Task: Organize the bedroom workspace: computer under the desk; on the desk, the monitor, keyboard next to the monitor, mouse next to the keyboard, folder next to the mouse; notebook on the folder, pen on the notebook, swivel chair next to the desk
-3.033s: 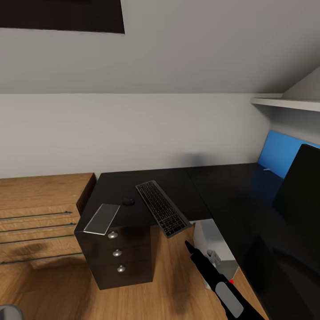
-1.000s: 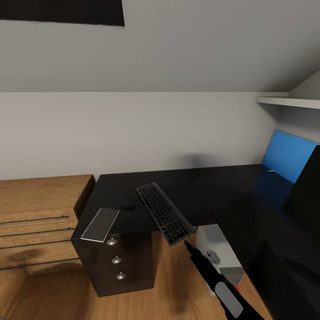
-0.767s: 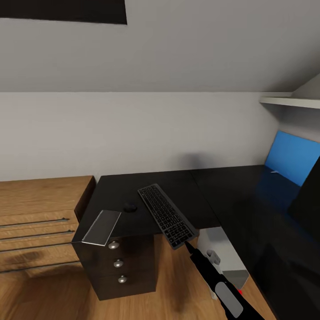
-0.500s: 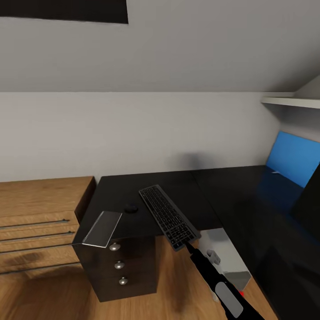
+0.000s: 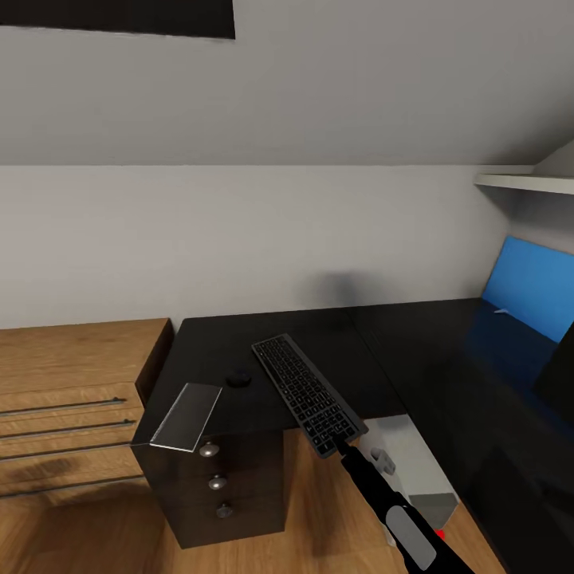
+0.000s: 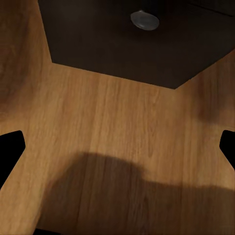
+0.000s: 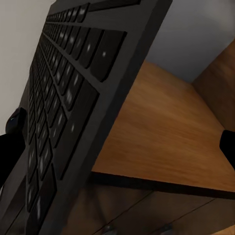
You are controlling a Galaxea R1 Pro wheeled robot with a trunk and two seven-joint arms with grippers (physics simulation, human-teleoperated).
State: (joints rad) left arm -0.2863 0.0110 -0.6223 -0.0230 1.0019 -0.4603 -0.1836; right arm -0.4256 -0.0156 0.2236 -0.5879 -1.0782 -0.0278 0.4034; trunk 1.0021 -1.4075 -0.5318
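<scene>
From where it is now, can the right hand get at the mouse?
Probably not yet: the right hand sits at the keyboard's near end, and that keyboard lies between it and the mouse on the desk.

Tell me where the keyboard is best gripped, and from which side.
Probably at its near short end, which overhangs the desk front edge. The keyboard is slim and lies flat, so elsewhere nothing can get under it; the overhang lets jaws close above and below. Come from the front, as the right gripper does, its tip at that end.
</scene>
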